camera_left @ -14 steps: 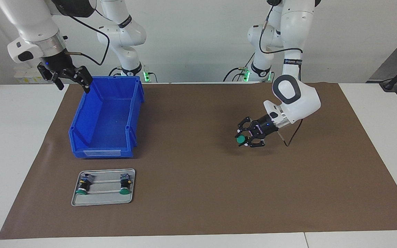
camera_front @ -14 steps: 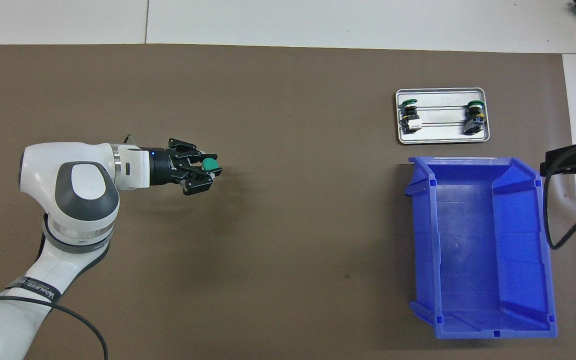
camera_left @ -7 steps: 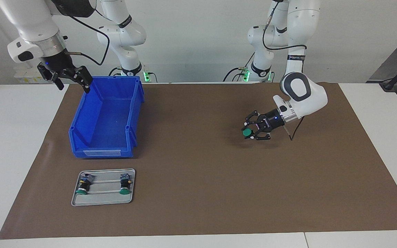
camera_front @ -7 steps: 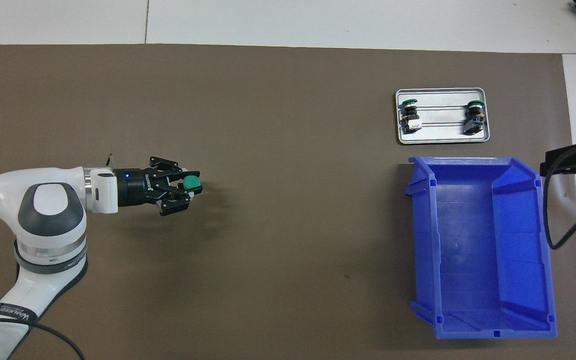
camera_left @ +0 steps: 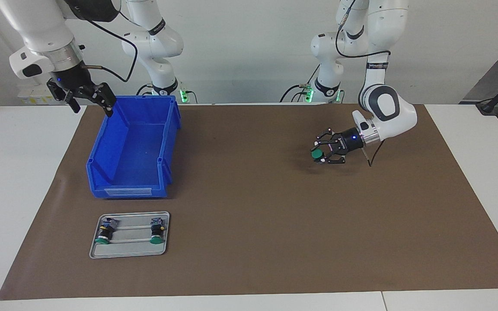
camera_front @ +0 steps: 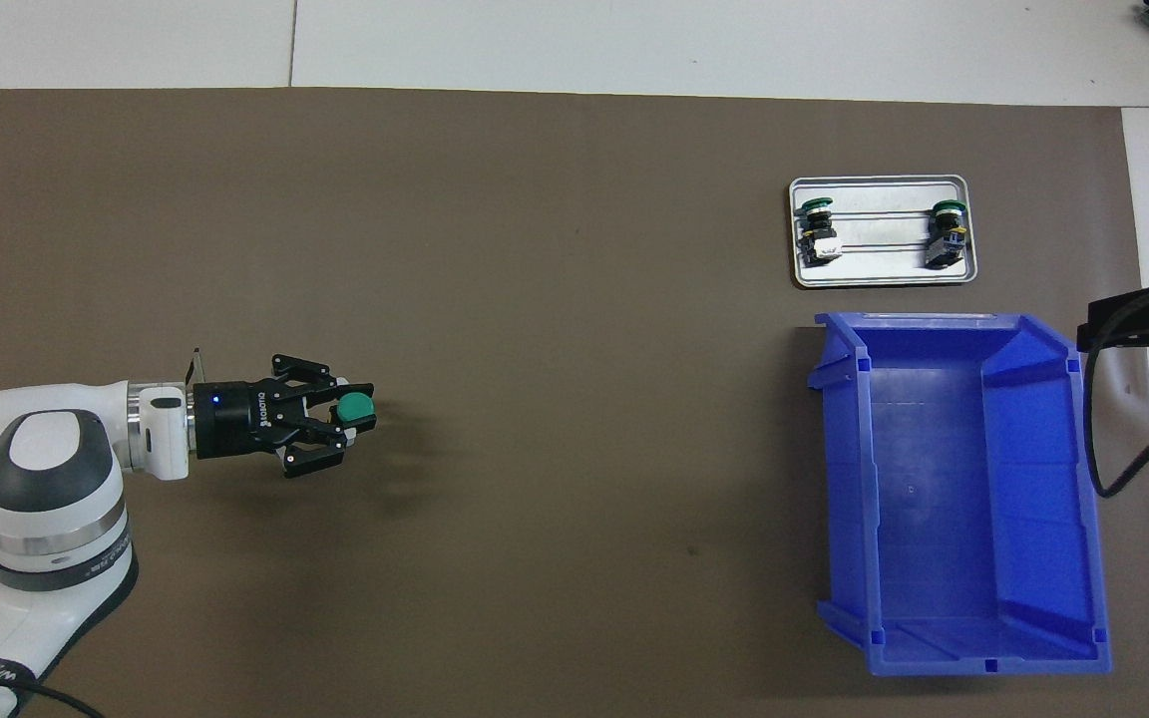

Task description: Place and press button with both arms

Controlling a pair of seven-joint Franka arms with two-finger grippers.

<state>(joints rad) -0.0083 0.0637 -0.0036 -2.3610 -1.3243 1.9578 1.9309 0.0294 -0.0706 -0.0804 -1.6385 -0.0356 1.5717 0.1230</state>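
Your left gripper (camera_left: 320, 155) has its fingers closed on the small push-button switch with the round flat green cap (camera_left: 316, 154), carried above the brown mat (camera_left: 249, 216) toward the left arm's end of the surface, cap facing up. Treat it as light, rigid plastic: it should not deform, but the smooth cap looks slippery and is the part that travels, so keep your hold on the body under the cap. Set it base down, since it may tip when pressed. Your right gripper (camera_left: 88, 97) waits with fingers spread wide, above the corner of the open blue plastic bin (camera_front: 954, 499). Two matching green-capped switches (camera_front: 879, 231) lie on their sides in the shallow grey metal tray (camera_front: 879, 281) just beside the bin.
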